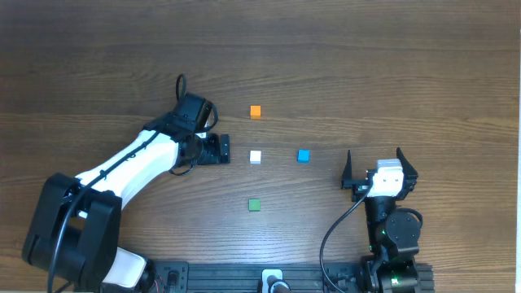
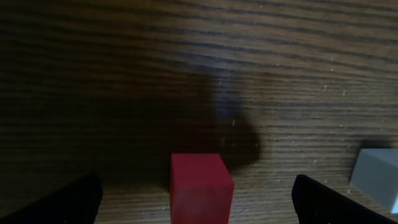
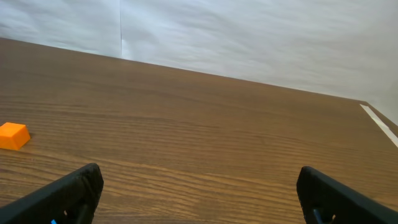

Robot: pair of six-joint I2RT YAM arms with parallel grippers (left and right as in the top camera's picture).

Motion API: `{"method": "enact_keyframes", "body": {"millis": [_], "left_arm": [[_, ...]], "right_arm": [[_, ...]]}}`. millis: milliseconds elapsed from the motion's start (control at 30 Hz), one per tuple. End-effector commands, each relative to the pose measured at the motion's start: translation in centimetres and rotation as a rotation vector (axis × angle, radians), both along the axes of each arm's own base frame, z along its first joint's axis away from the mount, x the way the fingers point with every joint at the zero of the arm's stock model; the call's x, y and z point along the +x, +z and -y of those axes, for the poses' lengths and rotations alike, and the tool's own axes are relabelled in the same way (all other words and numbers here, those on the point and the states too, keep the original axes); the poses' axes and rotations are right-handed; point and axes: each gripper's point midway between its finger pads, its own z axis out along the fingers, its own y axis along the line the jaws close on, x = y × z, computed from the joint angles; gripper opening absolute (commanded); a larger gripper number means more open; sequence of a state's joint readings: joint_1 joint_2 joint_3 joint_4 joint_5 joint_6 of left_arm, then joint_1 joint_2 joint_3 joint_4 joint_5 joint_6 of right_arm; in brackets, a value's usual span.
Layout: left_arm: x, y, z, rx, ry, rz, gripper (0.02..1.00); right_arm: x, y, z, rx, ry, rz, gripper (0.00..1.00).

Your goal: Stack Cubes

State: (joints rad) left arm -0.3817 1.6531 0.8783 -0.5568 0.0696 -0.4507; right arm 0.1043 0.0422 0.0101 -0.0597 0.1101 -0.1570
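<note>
**Work surface.** A dark brown wood-grain table (image 1: 391, 65) is seen from above, with five small cubes laid out on it.

**Item 1: small red cube** (image 2: 200, 186). It stands on the table between the fingers of the left gripper (image 1: 223, 149). A gap is left on either side, and no contact with either finger is seen.

**Item 2: small white cube** (image 1: 256, 156). It lies near the middle of the table, just beyond the left gripper's fingertips. In the left wrist view it appears at the edge (image 2: 377, 177), beside the red cube but apart from it.

**Item 3: small orange cube** (image 1: 256, 111). It is placed farther up the table from the white cube, well apart from it, and is also caught in the right wrist view (image 3: 13, 135).

**Item 4: small blue cube** (image 1: 304, 155). It is set to the right of the white cube, level with it.

**Item 5: small green cube** (image 1: 254, 205). It is set nearer the arm bases, in line with the white and orange cubes.

**Left gripper.** It is held low over the table with its fingers spread wide.

**Right gripper** (image 1: 374, 159). It is held near its own base, to the right of the blue cube, with its fingers spread and nothing between them.

**Background.** A white backdrop (image 3: 249, 37) is seen beyond the table's far edge.
</note>
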Motion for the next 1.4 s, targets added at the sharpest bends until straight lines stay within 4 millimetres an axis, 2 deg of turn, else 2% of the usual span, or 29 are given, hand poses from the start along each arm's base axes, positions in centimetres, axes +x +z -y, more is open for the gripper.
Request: {"method": "enact_keyframes", "body": {"millis": [33,133,367,933,1100,1233,1400], "left_arm": [[0.54,-0.12,-0.03,0.014,0.011,0.008,0.982],[0.56,-0.11,-0.03,0.014,0.011,0.009,0.98],[0.42,-0.18,0.22,0.034,-0.004,0.016,0.879],[0.16,-0.26,0.32,0.101,-0.042,0.037,0.794],[0.06,-0.66,0.2,0.11,-0.042,0.026,0.728],[0.07,-0.71,0.14,0.113,-0.041,0.026,0.627],[0.12,-0.7,0.02,0.12,-0.039,0.029,0.546]], "right_arm": [[-0.01,-0.24,0.09,0.002,-0.002,-0.005,0.993],[-0.01,-0.24,0.09,0.002,-0.002,-0.005,0.991],[-0.01,-0.24,0.09,0.002,-0.002,-0.005,0.993],[-0.01,-0.24,0.09,0.002,-0.002,-0.005,0.991],[-0.01,-0.24,0.09,0.002,-0.002,-0.005,0.993],[-0.01,-0.24,0.09,0.002,-0.002,-0.005,0.993],[-0.01,-0.24,0.09,0.002,-0.002,-0.005,0.991]]}}
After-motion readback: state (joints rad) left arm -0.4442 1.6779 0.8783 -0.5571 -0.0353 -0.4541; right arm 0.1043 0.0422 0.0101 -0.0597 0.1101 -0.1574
